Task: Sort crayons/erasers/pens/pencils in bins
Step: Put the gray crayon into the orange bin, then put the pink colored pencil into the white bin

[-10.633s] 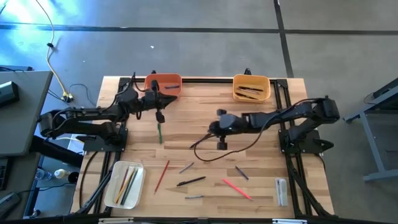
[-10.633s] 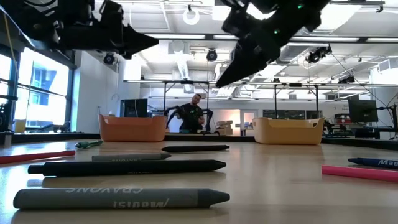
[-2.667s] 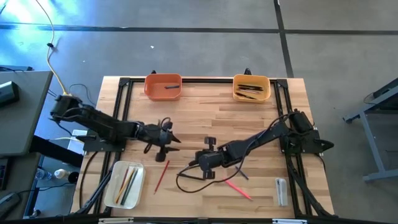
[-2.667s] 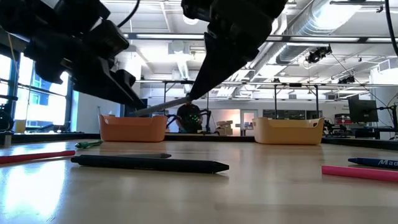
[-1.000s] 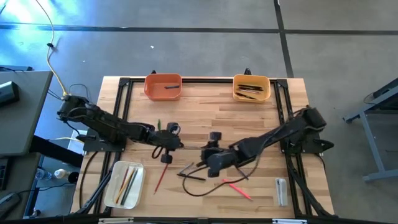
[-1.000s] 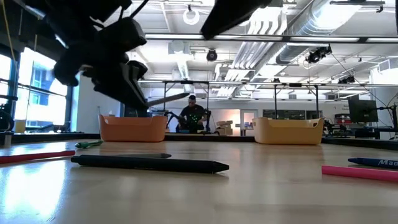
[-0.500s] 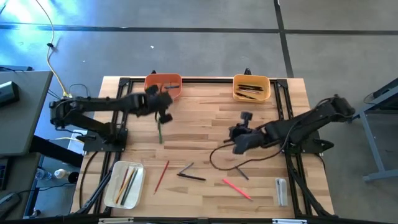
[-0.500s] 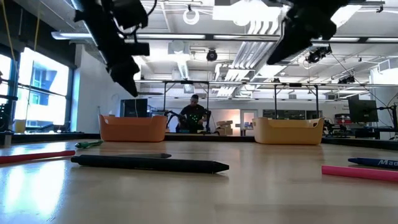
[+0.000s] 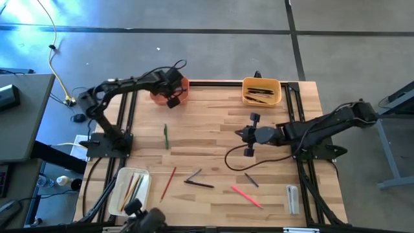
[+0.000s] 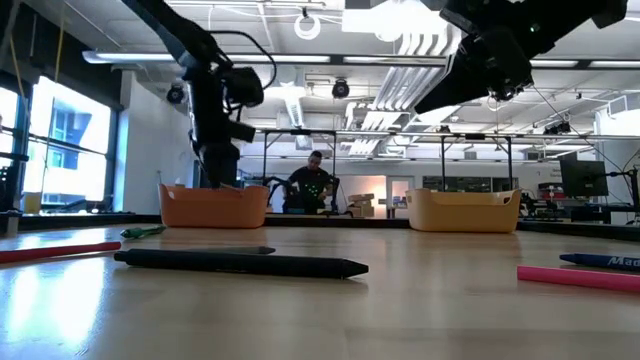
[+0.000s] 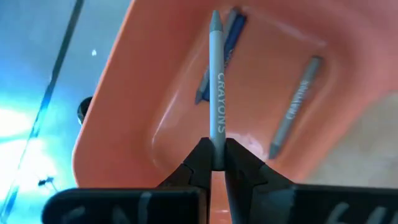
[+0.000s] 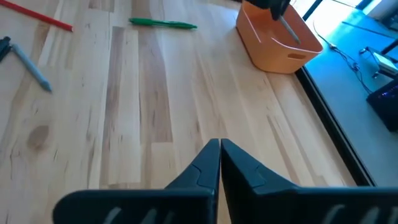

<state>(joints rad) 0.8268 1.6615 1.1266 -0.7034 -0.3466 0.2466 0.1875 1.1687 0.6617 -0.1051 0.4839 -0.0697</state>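
My left gripper (image 9: 173, 98) hangs over the orange bin (image 9: 160, 94) at the table's far left, shut on a grey crayon (image 11: 216, 87). A blue crayon (image 11: 225, 46) and another grey one (image 11: 295, 106) lie on that bin's floor. My right gripper (image 9: 239, 133) is shut with nothing in it, above the middle of the table and pointing toward the left edge. A black pen (image 9: 199, 184) lies on the wood near the front. The yellow-orange bin (image 9: 261, 98) at the far right holds dark pens. The white bin (image 9: 119, 194) at the near left holds pencils. My left gripper pinches the grey crayon's back end (image 11: 217, 142) between its two fingertips. The fingers come from above, slanting down, and the crayon runs on in line with them, its tip pointing into the orange bin. It is lifted clear of the bin's floor.
Loose on the wood lie a green stick (image 9: 165, 136), a red pencil (image 9: 168, 182), a grey crayon (image 9: 193, 174), a pink crayon (image 9: 246, 196), a dark crayon (image 9: 251, 180) and a clear block (image 9: 292, 197). A cable (image 9: 259, 158) droops under the right arm.
My left gripper has swung from the table's middle left toward the far edge, tipping downward, and now holds the grey crayon over the orange bin. My right gripper has drawn back from above the black pen toward the right and far side. The pen has stayed where it lay.
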